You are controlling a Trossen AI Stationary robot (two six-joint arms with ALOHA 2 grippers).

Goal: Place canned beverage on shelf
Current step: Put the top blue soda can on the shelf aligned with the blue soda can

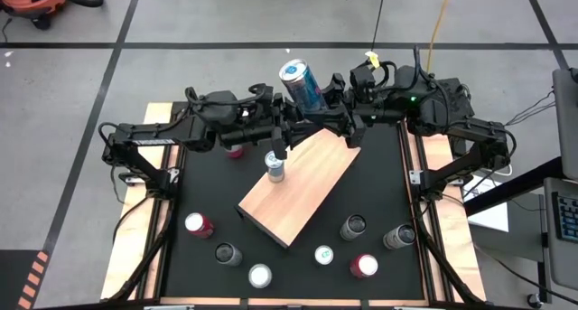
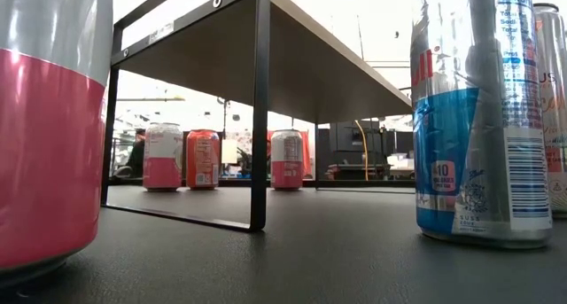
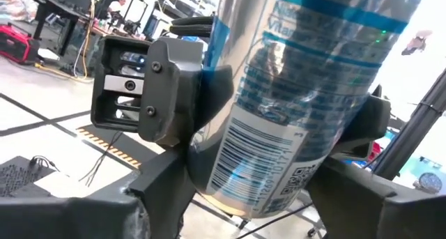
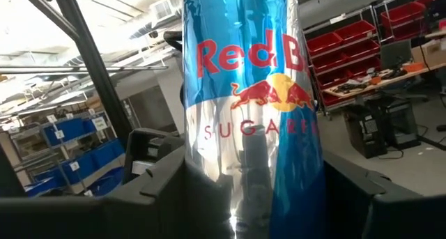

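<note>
Presently, a tall blue-and-silver can [image 1: 302,84] is held aloft between the two arms, above the far edge of the tabletop [image 1: 379,192] and tilted, its top toward the far left in the high view. The left hand [image 1: 291,111] and the right hand [image 1: 336,100] both meet at it. In the right wrist view the right hand's fingers [image 4: 164,180] pinch the can [image 4: 251,120] on both sides. In the left wrist view the left hand's fingers [image 3: 160,183] flank the can [image 3: 293,106] closely; whether they press it cannot be told.

The shelf [image 1: 300,185] lies diagonally at mid-tabletop. A small can [image 1: 275,167] stands on it, near its left edge. Seven more cans stand near the tabletop's front, among them a pink-topped can [image 1: 199,225] and a red-topped can [image 1: 364,266].
</note>
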